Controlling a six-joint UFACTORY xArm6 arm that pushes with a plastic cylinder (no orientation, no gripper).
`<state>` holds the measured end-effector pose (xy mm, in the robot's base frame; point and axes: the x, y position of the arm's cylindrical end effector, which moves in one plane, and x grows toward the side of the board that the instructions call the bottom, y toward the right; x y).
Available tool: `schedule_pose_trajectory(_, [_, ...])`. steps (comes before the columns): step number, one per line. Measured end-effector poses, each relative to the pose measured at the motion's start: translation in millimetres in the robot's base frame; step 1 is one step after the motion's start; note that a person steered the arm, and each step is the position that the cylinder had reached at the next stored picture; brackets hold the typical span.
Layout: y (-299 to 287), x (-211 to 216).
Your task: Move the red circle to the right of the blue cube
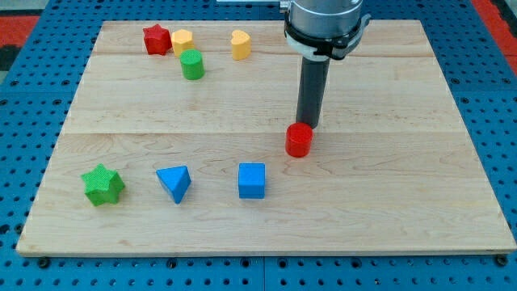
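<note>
Descending from the view's top, my arm (323, 24) shows as a grey cylindrical housing with a black ring, from which the straight dark rod (313, 89) drops nearly upright to the desk (388, 202). I carry no pincer, so nothing opens, shuts or grips; the rod ends in my tip (308, 125), which sits at the upper edge of the red circle (299, 140), touching it or just about, on the side toward the view's top and slightly right. No brand, label or writing can be read anywhere in the view. That red circle lies near the middle of the wooden desk, up and to the view's right of the blue cube (252, 180), close to it but apart. Left of the cube stands a blue triangle (174, 183), and further left a green star (102, 185), the three forming a row near the view's bottom. At the view's top left a red star (156, 39), a yellow block (182, 40) just beside it, a green cylinder (192, 65) below those and a yellow heart (240, 44) form a loose cluster, well apart from my tip. Under the desk lies a blue perforated base (32, 97).
</note>
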<state>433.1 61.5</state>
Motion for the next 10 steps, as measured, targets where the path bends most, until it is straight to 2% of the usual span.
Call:
schedule_pose_trajectory(1, [-1.4, -22.9])
schedule_pose_trajectory(2, [-1.4, 32.2])
schedule_pose_trajectory(5, [-0.5, 52.6])
schedule_pose_trajectory(6, [24.2, 52.0])
schedule_pose_trajectory(7, [19.6, 0.4])
schedule_pose_trajectory(9, [2.3, 35.1])
schedule_pose_trajectory(10, [-16.8, 65.5])
